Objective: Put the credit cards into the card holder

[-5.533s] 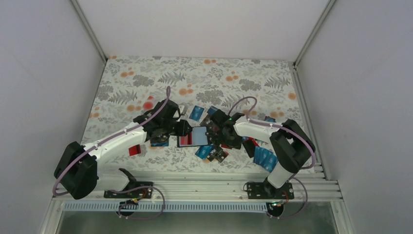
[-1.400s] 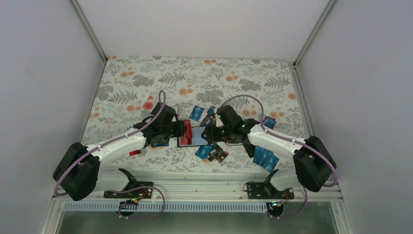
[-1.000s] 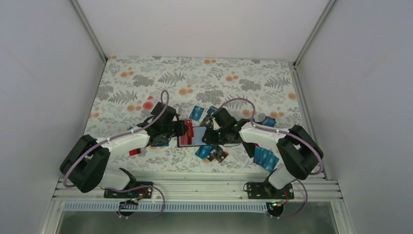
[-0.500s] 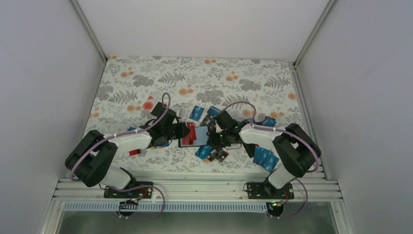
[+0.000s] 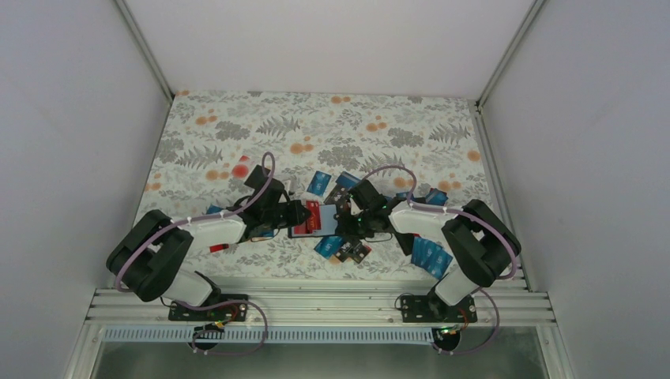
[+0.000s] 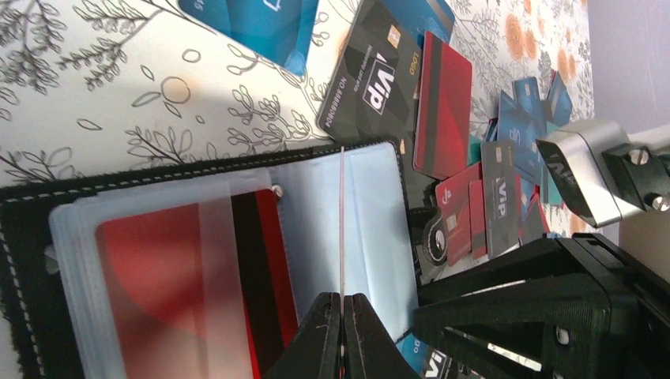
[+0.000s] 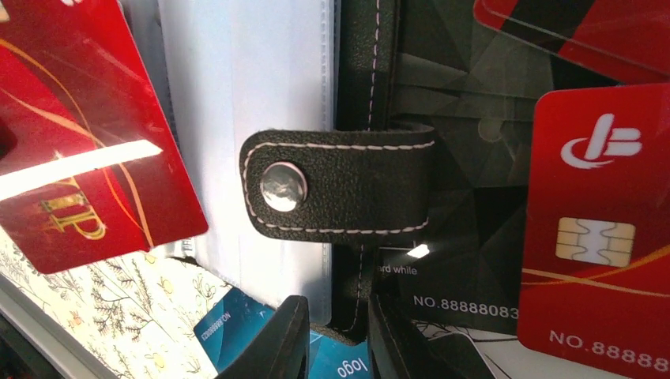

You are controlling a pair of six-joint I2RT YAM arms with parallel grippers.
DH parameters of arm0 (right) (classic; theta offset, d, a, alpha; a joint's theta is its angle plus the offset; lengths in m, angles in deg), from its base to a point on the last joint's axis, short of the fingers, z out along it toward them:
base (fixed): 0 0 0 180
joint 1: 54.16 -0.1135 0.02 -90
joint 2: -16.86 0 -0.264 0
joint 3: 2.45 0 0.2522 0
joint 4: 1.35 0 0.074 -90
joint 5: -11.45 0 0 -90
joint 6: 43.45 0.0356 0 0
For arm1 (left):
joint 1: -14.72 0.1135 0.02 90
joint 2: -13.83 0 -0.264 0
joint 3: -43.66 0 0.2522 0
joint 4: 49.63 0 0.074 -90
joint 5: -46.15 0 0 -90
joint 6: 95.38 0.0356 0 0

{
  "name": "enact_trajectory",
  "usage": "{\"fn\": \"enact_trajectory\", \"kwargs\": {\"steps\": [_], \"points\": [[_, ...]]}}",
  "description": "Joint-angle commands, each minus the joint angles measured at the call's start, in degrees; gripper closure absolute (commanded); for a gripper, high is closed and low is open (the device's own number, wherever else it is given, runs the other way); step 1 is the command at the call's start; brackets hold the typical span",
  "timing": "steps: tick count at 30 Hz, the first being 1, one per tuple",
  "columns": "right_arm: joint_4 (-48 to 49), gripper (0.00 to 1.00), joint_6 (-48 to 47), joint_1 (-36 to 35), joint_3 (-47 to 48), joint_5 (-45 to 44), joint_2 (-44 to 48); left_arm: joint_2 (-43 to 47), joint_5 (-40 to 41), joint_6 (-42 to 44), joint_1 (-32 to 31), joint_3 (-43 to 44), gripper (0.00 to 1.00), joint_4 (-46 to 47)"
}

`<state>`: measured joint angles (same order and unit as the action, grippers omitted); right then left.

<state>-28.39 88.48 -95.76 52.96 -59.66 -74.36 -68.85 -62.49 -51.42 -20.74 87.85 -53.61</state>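
1. Tabletop [image 5: 355, 126]: a floral-patterned surface that carries the card holder [image 5: 321, 226] just in front of its middle, directly between the two end effectors.
2. Card holder: lies open, with its black stitched cover underneath and its clear sleeves [image 6: 371, 229] facing up. A sleeved red card [image 6: 174, 276] with a dark stripe sits inside one pocket.
3. Left end effector [image 6: 341, 316]: fingers clenched on a held card [image 6: 341, 221]. The left wrist view shows this card edge-on, as a thin pale line standing over the sleeves.
4. Right end effector [image 7: 338, 313]: fingers pressed close on either side of the holder's stitched cover edge, grasping it. Just beyond the fingers, the strap [image 7: 355, 185] lies folded across that edge onto the sleeves, with its metal snap [image 7: 284, 187] facing up.
5. Red VIP card [image 7: 79, 118]: lies tilted over the sleeves in the right wrist view. Whether it is the held card cannot be told.
6. Loose credit cards [image 5: 319, 183]: scattered around the holder. They include:
   - a black VIP card [image 6: 370, 83] touching the holder's far edge, with a striped red card [image 6: 442, 103] overlapping it;
   - a teal card [image 6: 253, 24] lying apart from these;
   - a red chip card [image 7: 600, 229] resting on a black numbered card [image 7: 466, 260] beside the cover;
   - a blue stack [image 5: 430, 257] near the right arm.
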Motion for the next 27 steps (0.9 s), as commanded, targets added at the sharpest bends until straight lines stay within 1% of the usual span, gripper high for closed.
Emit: {"fn": "enact_trajectory", "kwargs": {"steps": [1,5,9,19,27], "points": [[1.1,0.79,0.1,0.0,-1.2,-0.2,-0.3,1.1,-2.3,-1.6,-0.2,-0.4,0.97,0.5],[0.6,0.79,0.1,0.0,-1.3,-0.7,0.0,3.1,-0.8,-1.6,-0.3,0.8,0.98,-2.6],[0.7,0.8,0.1,0.0,-1.4,-0.8,-0.1,2.9,0.5,-0.8,-0.3,1.1,0.98,-4.3],[0.9,0.8,0.0,0.0,-1.6,-0.5,-0.8,-3.7,-1.2,-1.8,-0.2,-0.7,0.98,3.3],[1.0,0.8,0.3,0.0,-1.6,-0.4,-0.6,-5.0,-1.3,-2.7,-0.6,-1.5,0.98,5.0]]}}
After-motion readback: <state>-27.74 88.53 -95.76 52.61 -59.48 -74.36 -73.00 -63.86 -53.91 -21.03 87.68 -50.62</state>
